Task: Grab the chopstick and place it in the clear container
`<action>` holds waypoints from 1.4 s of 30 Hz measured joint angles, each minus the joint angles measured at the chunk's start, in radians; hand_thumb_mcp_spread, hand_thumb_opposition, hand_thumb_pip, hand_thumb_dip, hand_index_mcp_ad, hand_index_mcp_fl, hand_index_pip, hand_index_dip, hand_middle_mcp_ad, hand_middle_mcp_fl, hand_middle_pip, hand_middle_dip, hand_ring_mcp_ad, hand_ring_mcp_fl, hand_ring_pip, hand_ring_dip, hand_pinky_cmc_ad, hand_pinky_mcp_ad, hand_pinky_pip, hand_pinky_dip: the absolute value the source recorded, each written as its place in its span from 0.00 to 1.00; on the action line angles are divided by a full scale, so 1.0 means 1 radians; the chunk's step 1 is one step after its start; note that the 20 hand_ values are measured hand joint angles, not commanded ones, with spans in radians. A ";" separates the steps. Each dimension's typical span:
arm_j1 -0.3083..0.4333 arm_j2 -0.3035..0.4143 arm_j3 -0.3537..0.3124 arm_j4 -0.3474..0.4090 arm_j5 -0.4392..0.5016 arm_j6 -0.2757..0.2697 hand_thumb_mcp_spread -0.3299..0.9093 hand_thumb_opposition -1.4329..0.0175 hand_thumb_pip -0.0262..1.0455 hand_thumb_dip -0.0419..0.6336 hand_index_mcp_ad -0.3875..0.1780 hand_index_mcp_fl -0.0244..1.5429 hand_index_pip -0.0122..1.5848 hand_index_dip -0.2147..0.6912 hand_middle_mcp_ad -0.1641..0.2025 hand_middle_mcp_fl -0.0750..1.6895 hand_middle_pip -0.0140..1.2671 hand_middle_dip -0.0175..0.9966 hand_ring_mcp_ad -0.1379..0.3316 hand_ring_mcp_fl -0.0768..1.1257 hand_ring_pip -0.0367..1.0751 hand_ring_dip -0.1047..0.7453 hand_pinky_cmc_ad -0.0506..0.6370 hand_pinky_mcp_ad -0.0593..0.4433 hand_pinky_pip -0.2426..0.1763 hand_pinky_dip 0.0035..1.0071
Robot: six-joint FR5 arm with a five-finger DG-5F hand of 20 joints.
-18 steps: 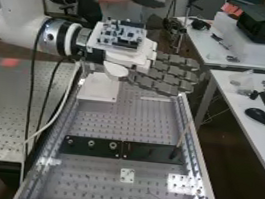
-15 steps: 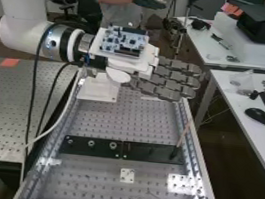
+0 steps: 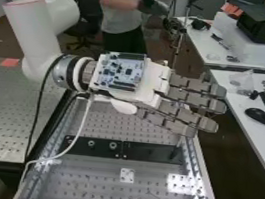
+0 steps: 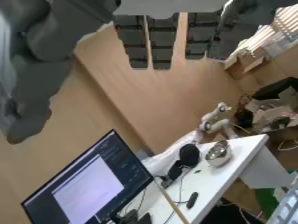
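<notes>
In the high view the hand is above the far part of the perforated bench, its fingers straight, spread a little and pointing right. The chopstick stands upright in a dark holder at the right end of the black strip; the hand's lowest fingers cover its upper part. In the wrist view the hand has straight fingers with nothing between them, the thumb at one side. A thin wooden stick, likely the chopstick, rises before a white table there.
The black strip with round fittings crosses the bench. A small white plate lies nearer. A white cable hangs from the arm. White tables stand at the right, with a mouse on one.
The hand has come nearer along the bench and a little to the right, from beyond the chopstick to where its fingers overlap the chopstick's top in the high view. The fingers stay straight.
</notes>
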 joint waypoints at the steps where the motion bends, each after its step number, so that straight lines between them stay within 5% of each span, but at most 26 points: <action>1: 0.000 -0.007 0.000 0.007 0.011 0.015 0.51 0.53 0.52 0.21 0.74 0.13 0.04 0.57 0.65 0.13 0.11 0.30 0.66 0.07 0.09 0.16 0.34 0.35 0.29 0.30; 11: 0.002 -0.063 0.022 0.028 0.050 0.125 0.52 0.48 0.61 0.40 0.74 0.16 0.05 0.68 0.65 0.20 0.12 0.55 0.68 0.08 0.09 0.19 0.34 0.39 0.27 0.32; 19: 0.006 -0.113 0.059 -0.002 0.061 0.219 0.55 0.48 0.64 0.45 0.73 0.21 0.07 0.64 0.66 0.27 0.11 0.57 0.68 0.09 0.10 0.24 0.34 0.38 0.26 0.31; 29: 0.007 -0.155 0.098 -0.069 0.048 0.264 0.56 0.48 0.64 0.49 0.73 0.36 0.20 0.51 0.66 0.34 0.11 0.58 0.68 0.13 0.11 0.28 0.34 0.38 0.26 0.31; 36: 0.006 -0.167 0.102 -0.078 0.036 0.292 0.58 0.47 0.64 0.49 0.70 0.37 0.19 0.49 0.66 0.38 0.11 0.58 0.68 0.16 0.10 0.28 0.34 0.38 0.26 0.29; 42: 0.002 -0.191 0.112 -0.089 0.013 0.376 0.60 0.46 0.60 0.49 0.70 0.39 0.18 0.49 0.66 0.41 0.11 0.58 0.68 0.18 0.10 0.28 0.34 0.38 0.28 0.26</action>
